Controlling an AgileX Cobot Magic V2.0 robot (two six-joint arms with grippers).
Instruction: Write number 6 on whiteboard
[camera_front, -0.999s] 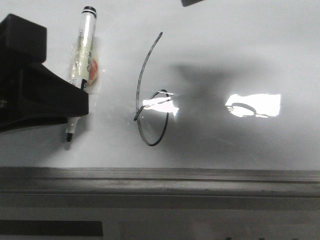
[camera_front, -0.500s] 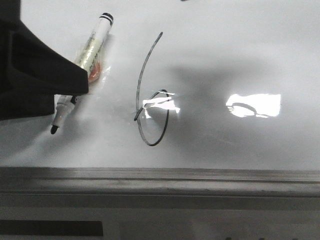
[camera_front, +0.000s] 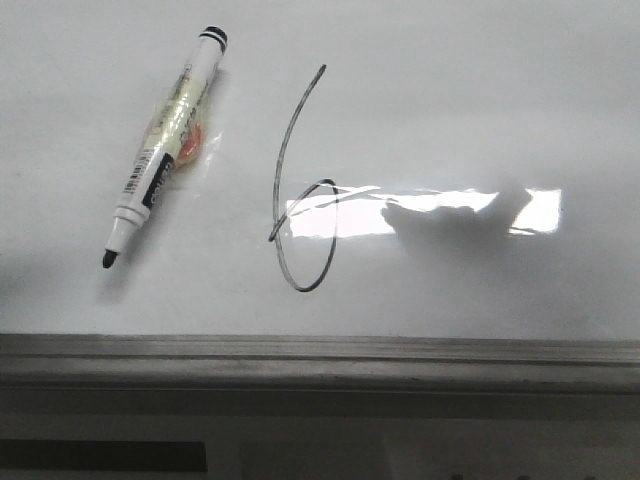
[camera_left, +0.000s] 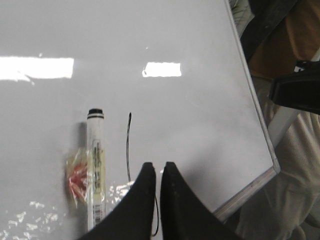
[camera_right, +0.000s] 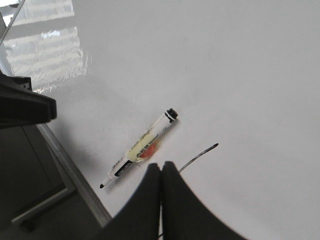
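Front view is showing me the thin dark-grey number 6 (camera_front: 300, 190) on the glossy white whiteboard (camera_front: 450, 110), glare crossing its loop. Both end effectors (camera_left: 157, 172) (camera_right: 160, 172) are sitting clenched, empty, hiding its lower part.

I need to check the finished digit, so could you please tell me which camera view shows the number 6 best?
The front view: the whole number 6 shows there, stem and loop, though glare crosses the loop. Each wrist view shows mainly the upper stem, with the closed fingers hiding the rest.
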